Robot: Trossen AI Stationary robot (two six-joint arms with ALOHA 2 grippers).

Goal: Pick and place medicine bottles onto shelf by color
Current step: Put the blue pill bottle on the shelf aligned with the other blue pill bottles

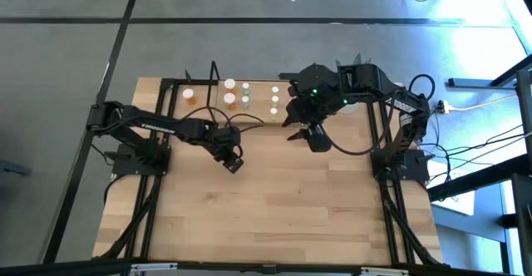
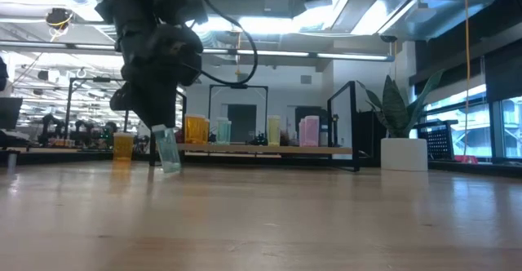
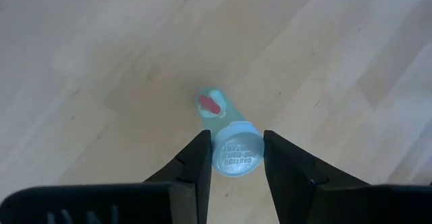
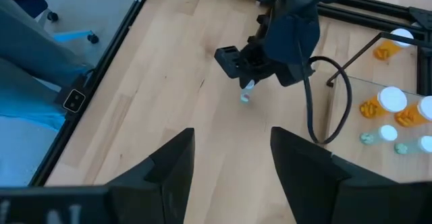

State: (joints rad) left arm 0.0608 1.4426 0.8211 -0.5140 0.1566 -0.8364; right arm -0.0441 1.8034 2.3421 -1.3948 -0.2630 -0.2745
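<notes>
My left gripper [image 1: 233,161] is over the middle of the table, shut on a pale green medicine bottle [image 2: 169,150] with a white cap. The bottle also shows in the right wrist view [image 4: 247,93]. My right gripper [image 1: 309,136] hangs higher up, right of centre, open with nothing between its fingers [image 4: 229,160]. The shelf [image 1: 259,93] stands at the far edge. Several bottles stand upright on it: orange, green, yellowish and pink [image 2: 308,131], white caps up [image 1: 229,100]. My left gripper pinches the bottle's cap end [image 3: 235,151] between its two fingers, one on each side of the white cap. The fingers slant down from above. The bottle is tilted, its body [image 3: 214,109] pointing down toward the table. Whether its lower end [image 2: 173,168] touches the wood, I cannot tell.
One orange bottle [image 2: 122,146] stands left of the shelf [image 1: 189,96]. A plant in a white pot [image 2: 405,153] stands at the far right. Black frame rails [image 1: 141,201] run along both sides. Bare wood [image 1: 274,209] stretches toward the near edge.
</notes>
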